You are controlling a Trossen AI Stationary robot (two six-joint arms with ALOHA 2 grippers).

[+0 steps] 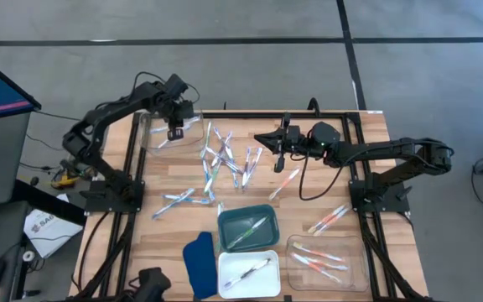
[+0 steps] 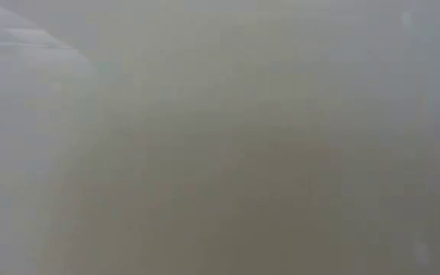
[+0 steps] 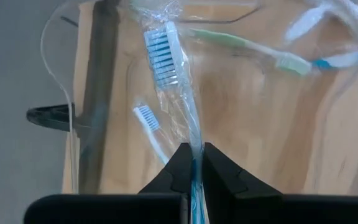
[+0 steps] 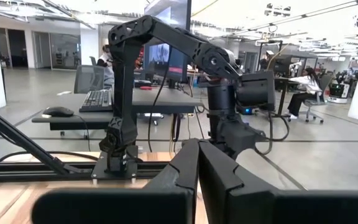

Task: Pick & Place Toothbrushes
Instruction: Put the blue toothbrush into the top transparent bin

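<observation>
My left gripper hangs over a clear tray at the table's far left, shut on a blue toothbrush in a clear wrapper. A second blue toothbrush lies on the floor of that tray. Several loose toothbrushes lie in a pile at the table's middle. My right gripper is held level above the table right of the pile, shut with nothing in it. The low view shows only haze. My left gripper pinches the wrapped blue toothbrush by its handle between its two fingers. The fingers point steeply down from above and lie across the brush. The bristle head sticks out to one side of the fingertips over the tray floor; whether it touches the floor I cannot tell.
A green tray and a white tray at the near middle each hold a toothbrush. A clear tray at the near right holds pink-orange ones. A dark blue cloth lies beside them. Stray toothbrushes lie at the left and right.
</observation>
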